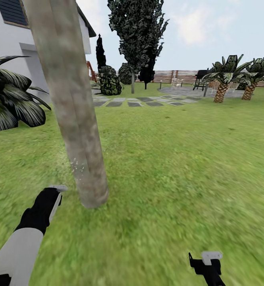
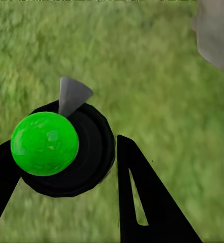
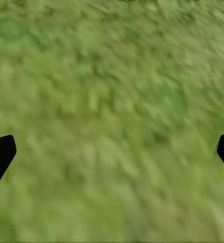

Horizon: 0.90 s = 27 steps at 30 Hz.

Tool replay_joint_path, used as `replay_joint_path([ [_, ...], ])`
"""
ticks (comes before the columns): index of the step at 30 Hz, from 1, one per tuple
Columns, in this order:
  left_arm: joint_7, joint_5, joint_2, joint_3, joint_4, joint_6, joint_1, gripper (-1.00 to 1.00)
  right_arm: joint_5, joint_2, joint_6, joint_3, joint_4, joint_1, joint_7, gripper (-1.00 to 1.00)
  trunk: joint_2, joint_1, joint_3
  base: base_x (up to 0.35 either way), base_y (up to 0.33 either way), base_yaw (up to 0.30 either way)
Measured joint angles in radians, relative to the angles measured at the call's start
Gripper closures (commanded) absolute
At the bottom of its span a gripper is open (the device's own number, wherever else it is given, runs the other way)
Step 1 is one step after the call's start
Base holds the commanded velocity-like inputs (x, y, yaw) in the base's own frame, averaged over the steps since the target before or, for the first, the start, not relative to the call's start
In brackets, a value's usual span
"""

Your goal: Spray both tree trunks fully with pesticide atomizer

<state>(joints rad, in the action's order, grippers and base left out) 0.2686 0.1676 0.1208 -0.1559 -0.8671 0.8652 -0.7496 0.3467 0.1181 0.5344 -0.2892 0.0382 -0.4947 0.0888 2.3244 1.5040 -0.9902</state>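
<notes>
My left gripper [image 1: 52,197] is shut on the pesticide atomizer [image 2: 46,144], a black round body with a bright green ball and a grey nozzle [image 1: 58,188]. The nozzle points at the near tree trunk [image 1: 78,131], a thick grey-brown column leaning across the left of the head view. Fine white specks [image 1: 78,167] hang at the trunk's lower part. In the left wrist view the trunk [image 2: 215,30] sits close beyond the atomizer. A second tree [image 1: 137,31] with a dark-green crown stands far back on the lawn. My right gripper [image 1: 206,260] hangs open over bare grass [image 3: 112,101].
A white house wall [image 1: 32,59] and a dark palm bush [image 1: 8,99] lie to the left. Stepping stones [image 1: 139,101] cross the lawn far ahead. Two short palms [image 1: 223,83] and a slat fence [image 1: 171,75] stand at the back right. Open grass [image 1: 179,159] stretches to the right of the trunk.
</notes>
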Motion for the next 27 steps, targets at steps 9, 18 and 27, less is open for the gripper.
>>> replay_joint_path([
  [9,0.002,0.002,-0.006,0.0,-0.002,-0.001,0.002,1.0,0.0,0.0,0.0,0.0,0.0,0.0,0.0,-1.0,0.0,0.0,0.0,0.077,-0.256,0.0],
  [18,0.005,0.005,-0.004,-0.002,-0.012,-0.001,0.002,1.0,0.0,0.0,0.0,0.0,0.0,0.0,0.0,-1.0,0.0,0.0,0.0,0.001,-0.274,0.073],
  [27,0.007,0.005,-0.004,-0.002,-0.014,-0.001,0.002,1.0,0.0,0.0,0.0,0.0,0.0,0.0,0.0,-1.0,0.0,0.0,0.0,0.0,-0.275,0.271],
])
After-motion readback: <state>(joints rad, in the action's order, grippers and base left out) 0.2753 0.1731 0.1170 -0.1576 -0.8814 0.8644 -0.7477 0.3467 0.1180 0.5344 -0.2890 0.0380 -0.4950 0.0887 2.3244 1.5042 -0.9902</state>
